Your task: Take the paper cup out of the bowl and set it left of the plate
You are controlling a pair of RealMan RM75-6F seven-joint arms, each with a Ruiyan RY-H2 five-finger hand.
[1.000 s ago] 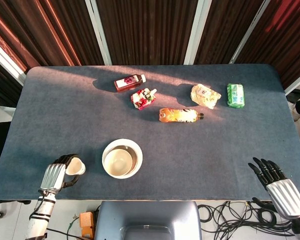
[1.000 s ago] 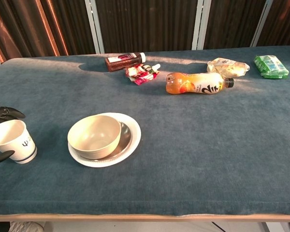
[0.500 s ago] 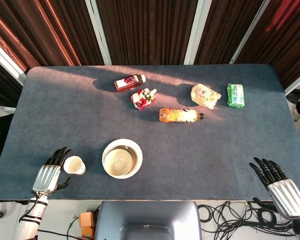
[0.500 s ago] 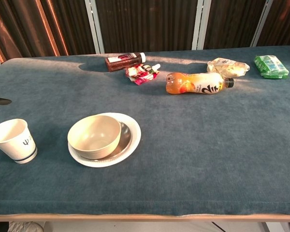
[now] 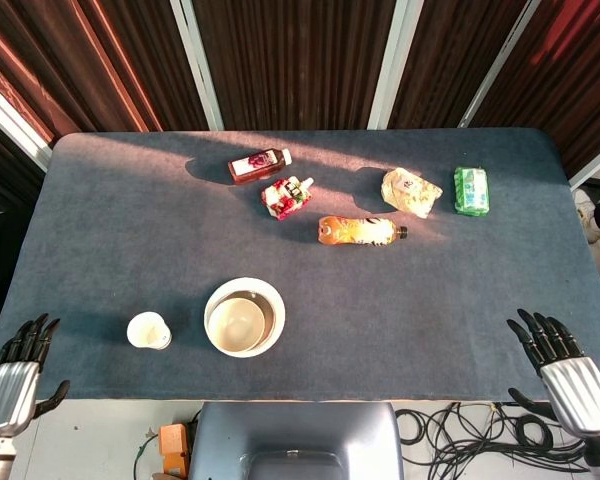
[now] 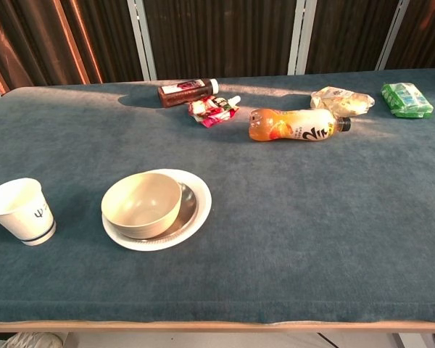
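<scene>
The left hand [image 5: 10, 385], silver-backed with black fingers, is hanging off the near left corner of the table with its fingers spread and nothing in them; the right hand [image 5: 565, 370] is resting just as empty and splayed beyond the near right corner. Both are sitting clear of the blue-grey felt tabletop [image 6: 312, 217], which suggests the job is done. The white paper cup [image 6: 20, 211] is standing upright on the cloth just left of the round white plate [image 6: 198, 210], near it but apart, no longer in the left hand's grasp, with the cream plastic bowl [image 6: 141, 204] sitting on that plate. The cup is showing a thin dark band near its base and a small dark mark on its side, its mouth open upward and apparently empty. Farther back, an orange juice bottle [image 6: 297, 124] is lying on its side, with a dark red bottle [image 6: 185, 91] lying down behind it
</scene>
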